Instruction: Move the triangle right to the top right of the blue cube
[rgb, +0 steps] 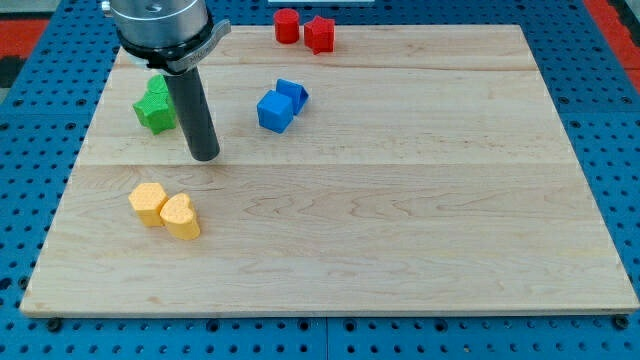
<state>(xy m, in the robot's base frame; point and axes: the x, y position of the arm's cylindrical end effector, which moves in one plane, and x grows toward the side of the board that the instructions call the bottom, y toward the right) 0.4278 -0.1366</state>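
Camera view
Fingers: none; rod only, my tip (204, 156) resting on the bench (400, 220), holding nothing
Blue cube (275, 111): upper centre-left
Blue triangle (293, 94): touching the cube's upper right
Green blocks (155, 107): just left of the rod

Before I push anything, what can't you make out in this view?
- Green blocks: the rod hides their right side; count and shapes unclear.
- Blue triangle: sits behind the blue cube, so contact is uncertain.
- Arm above the rod: cut off by the view's top.
- My tip: its end shows, right of the green blocks.
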